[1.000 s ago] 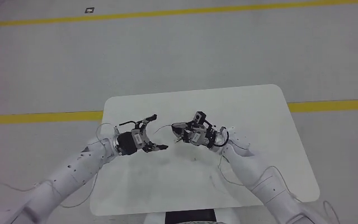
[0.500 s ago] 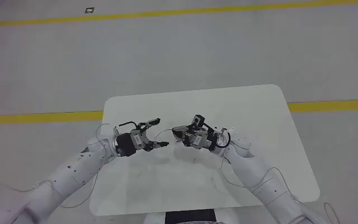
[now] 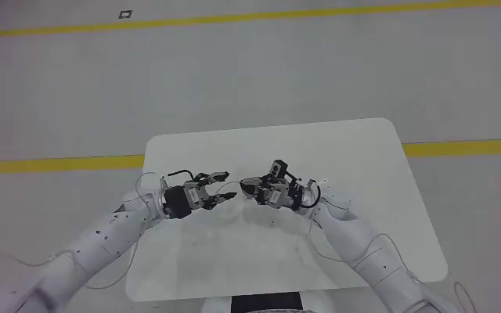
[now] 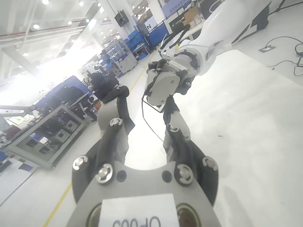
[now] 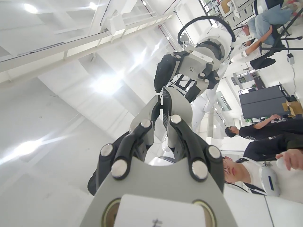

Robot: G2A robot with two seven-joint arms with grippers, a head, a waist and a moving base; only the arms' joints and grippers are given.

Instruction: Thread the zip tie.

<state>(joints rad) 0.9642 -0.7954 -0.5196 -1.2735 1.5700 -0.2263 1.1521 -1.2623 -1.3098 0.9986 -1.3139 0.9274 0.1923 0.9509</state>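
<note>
Both grippers hang close together above the middle of the white table (image 3: 352, 156). My right gripper (image 3: 249, 188) (image 5: 161, 106) is shut on a thin dark zip tie (image 4: 149, 121). The tie's free length curves out toward the other arm. My left gripper (image 3: 226, 186) (image 4: 145, 98) is open, and the tie runs between its two fingers, closer to one finger (image 4: 174, 119). I cannot tell whether the strand touches that finger. In the right wrist view the left gripper (image 5: 184, 72) faces mine, only a short way off.
A small dark speck (image 3: 272, 222) lies on the table just in front of the grippers. The table's rounded edges are far from both grippers. Yellow lines (image 3: 70, 163) cross the grey floor beyond.
My left gripper has closed partway, and its open fingers now stand around the tie's free end. The right gripper has stayed almost in place.
</note>
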